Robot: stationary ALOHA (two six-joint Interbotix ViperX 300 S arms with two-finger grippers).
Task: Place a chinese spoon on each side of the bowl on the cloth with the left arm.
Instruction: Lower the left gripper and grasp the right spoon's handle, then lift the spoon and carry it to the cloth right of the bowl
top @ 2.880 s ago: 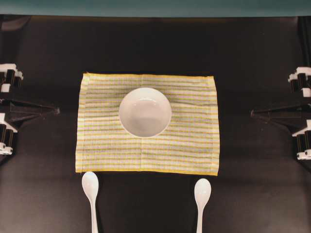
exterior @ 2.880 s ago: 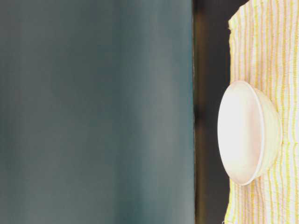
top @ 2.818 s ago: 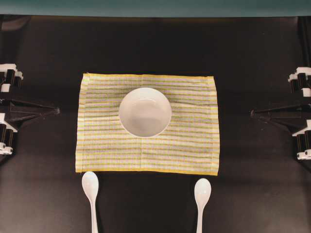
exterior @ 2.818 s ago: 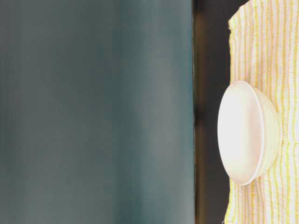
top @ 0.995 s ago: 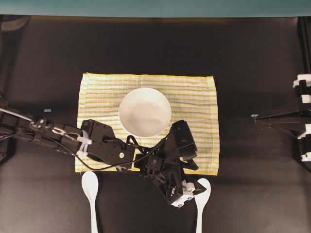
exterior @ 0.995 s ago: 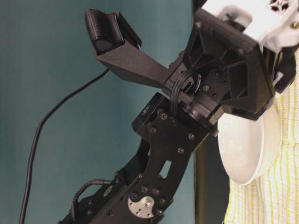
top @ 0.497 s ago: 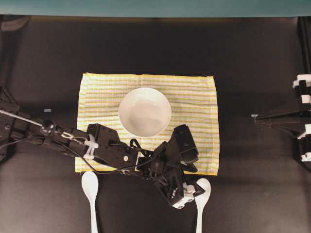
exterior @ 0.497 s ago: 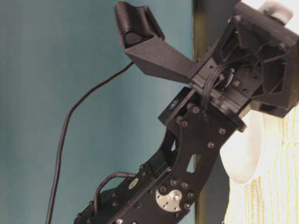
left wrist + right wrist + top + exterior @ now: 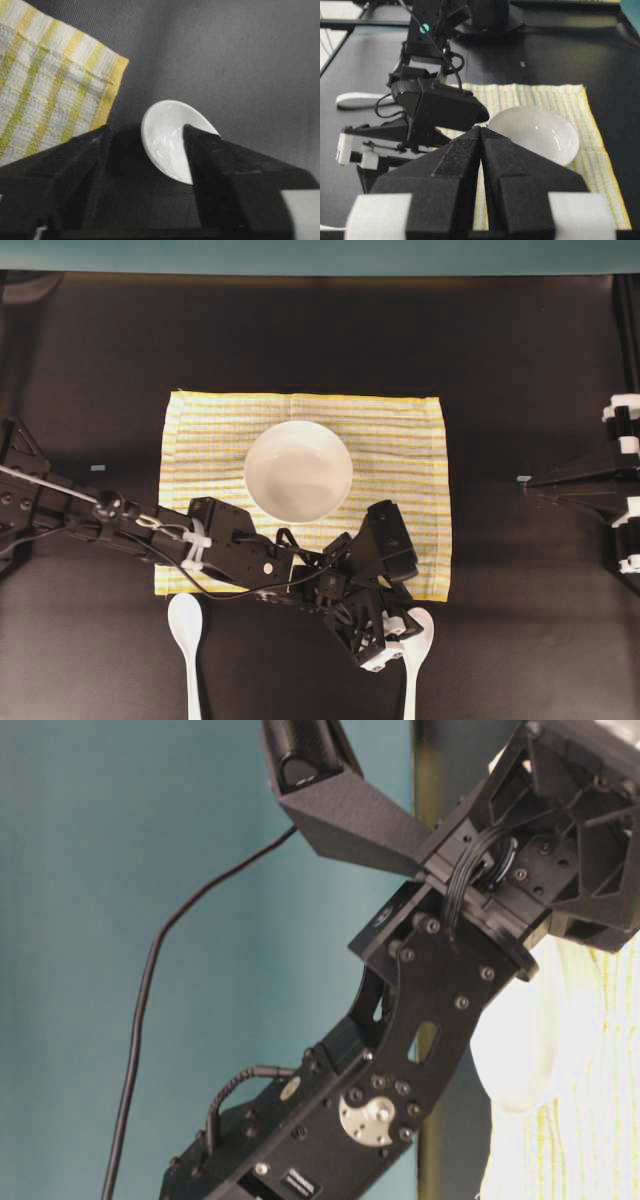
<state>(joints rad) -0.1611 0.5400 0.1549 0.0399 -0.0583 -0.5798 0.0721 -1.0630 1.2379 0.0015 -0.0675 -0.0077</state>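
Left arm stretched from the desk's left edge across toward the near edge, wrist pitched down — left gripper low over the desk near the near edge, right of centre. Its fingers stand apart with a gap between them; they clamp nothing. Right arm folded back at the desk's right edge — right gripper with fingers pressed together, pointing along the desk toward the left arm.

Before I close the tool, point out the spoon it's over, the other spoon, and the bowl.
right-hand spoon (image 9: 167, 132), left wrist view, inside of its scoop
left-hand spoon (image 9: 185, 618), overhead view, middle of its scoop
bowl (image 9: 298, 470), overhead view, centre of its basin
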